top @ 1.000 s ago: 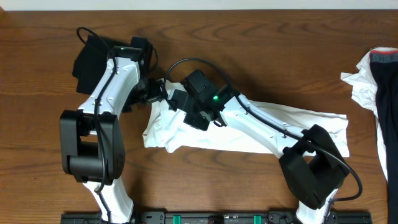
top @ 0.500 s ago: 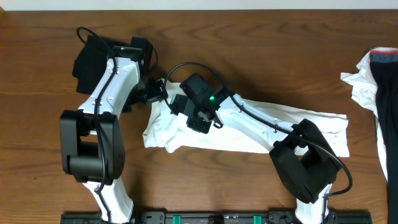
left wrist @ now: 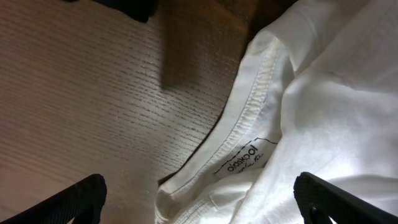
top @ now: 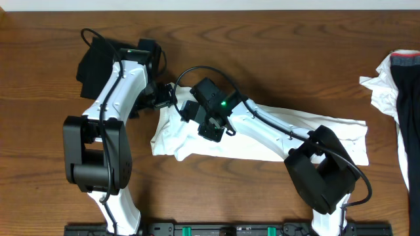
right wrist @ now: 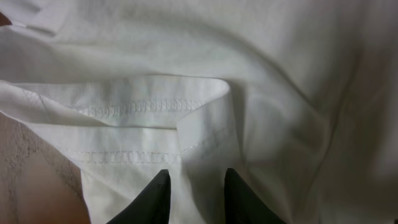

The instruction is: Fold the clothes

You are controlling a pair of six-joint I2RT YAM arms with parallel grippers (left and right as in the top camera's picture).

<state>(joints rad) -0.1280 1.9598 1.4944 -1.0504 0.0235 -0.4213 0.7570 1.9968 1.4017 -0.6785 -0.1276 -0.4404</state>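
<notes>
Since a second ago the right arm has swung a little to its left: its elbow sits slightly nearer the table's middle and its wrist lies a touch farther along the white T-shirt toward the collar end; over the last half second nothing visibly shifts. The left arm, the shirt's outline and the other garments lie as they did. The right gripper is down on the shirt beside a folded, stitched hem, its two black tips standing close with a narrow strip of white cloth between them; whether they actually nip that strip cannot be told. The left gripper is spread wide, its tips at the two lower corners of its wrist view, hovering over the shirt's neckband and a printed neck label, with bare wood beside them. The shirt lies rumpled on the brown table, mid-table and partly under the right arm. Its long axis runs across the table from left to right, dipping slightly toward the right, with the collar end pointing to the left arm's side. A black garment lies at the far left under the left arm, and a white-and-dark heap lies at the right edge, well apart from the shirt.
</notes>
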